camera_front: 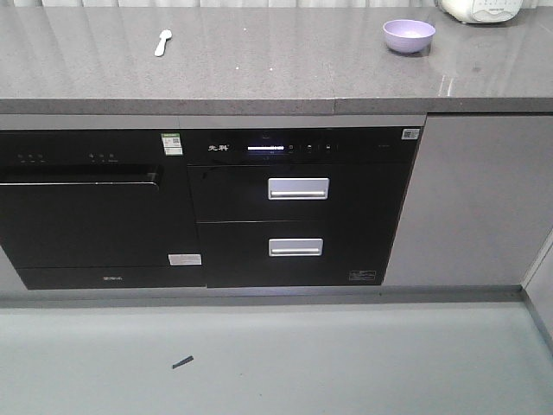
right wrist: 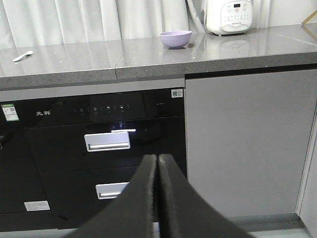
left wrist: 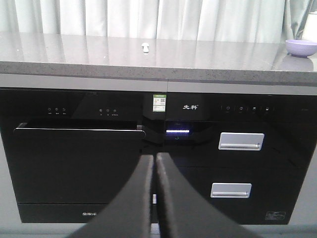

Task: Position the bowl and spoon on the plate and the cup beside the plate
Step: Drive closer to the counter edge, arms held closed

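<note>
Lying on the left part of the grey worktop (camera_front: pixel 259 78), toward its far side, the spoon (camera_front: pixel 163 41) points its head away. Under the worktop stands a black appliance (camera_front: pixel 86 216), and to its right a black unit (camera_front: pixel 294 259) with two silver handles, one above the other. Further right on the worktop sits the bowl (camera_front: pixel 409 35), upright and well apart from the spoon. A white rice cooker (camera_front: pixel 479 9) stands near it, at the far right. The left gripper (left wrist: pixel 155 157) points forward, nearly level, above the height of the worktop, fingers pressed together, holding nothing. The right gripper (right wrist: pixel 157 157) is likewise closed and empty.
</note>
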